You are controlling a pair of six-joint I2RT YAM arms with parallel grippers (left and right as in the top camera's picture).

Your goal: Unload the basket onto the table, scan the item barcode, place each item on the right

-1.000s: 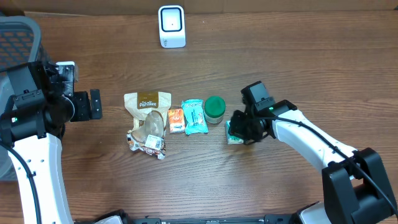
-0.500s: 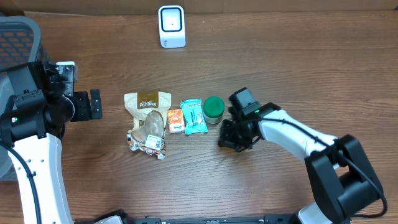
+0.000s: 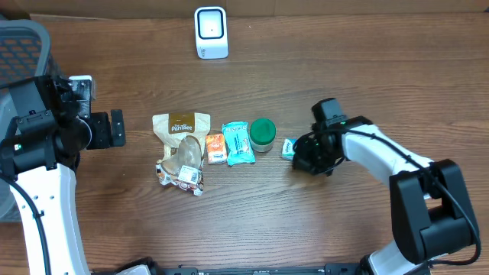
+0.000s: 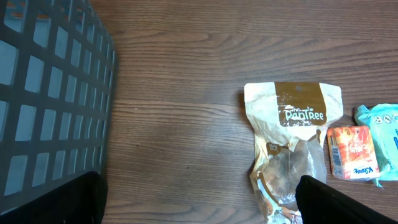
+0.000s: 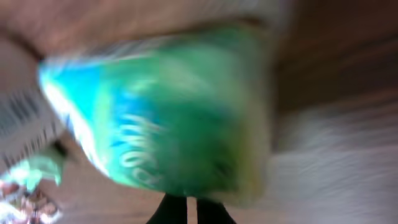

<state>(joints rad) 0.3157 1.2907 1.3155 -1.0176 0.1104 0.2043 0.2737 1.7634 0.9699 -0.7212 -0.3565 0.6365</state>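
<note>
Brown wooden bench [image 3: 367,69], from overhead: the right hand [image 3: 298,155] is pinched fully closed on the edge of a green packet [image 3: 287,147], low over the wood just right of a jar [image 3: 263,131]. The scanner [image 3: 211,32] stands at the far edge, well apart. The left hand [image 3: 113,128] hangs wide open and empty near a basket [image 3: 23,46], left of a pouch [image 3: 181,126].

The step appears to be setting the packet down just right of the jar. Done well, that means laying the packet flat clear of the jar, letting go and drawing back without dragging it.

Only the right wrist view, badly blurred, shows the packet [image 5: 168,106] close up, with what look like barcode stripes [image 5: 18,111] at its left edge and the closed hand [image 5: 186,210] below. Only the overhead shows the scanner and the way to it. The left wrist view adds the pouch's [image 4: 292,112] print, the basket's [image 4: 50,93] mesh, and nothing between that hand's fingers [image 4: 56,199].
</note>
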